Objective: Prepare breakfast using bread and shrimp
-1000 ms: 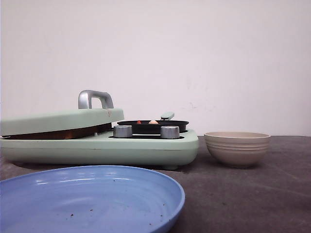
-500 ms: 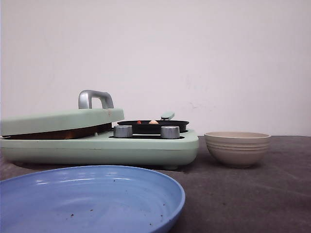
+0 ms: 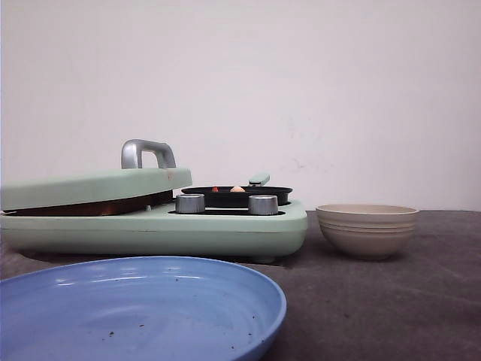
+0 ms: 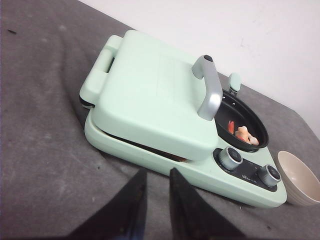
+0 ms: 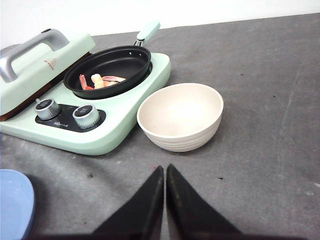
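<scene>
Grey table (image 3: 391, 301) unchanged, shrimp (image 5: 97, 80) still in pan (image 5: 125, 62), nothing moved

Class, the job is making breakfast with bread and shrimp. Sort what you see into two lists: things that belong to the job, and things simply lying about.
Belongs to the job:
shrimp in the black pan
green breakfast maker, lid down, brown edge showing in its gap
blue plate, probably for serving

Lying about:
beige bowl, empty
grey cloth
</scene>
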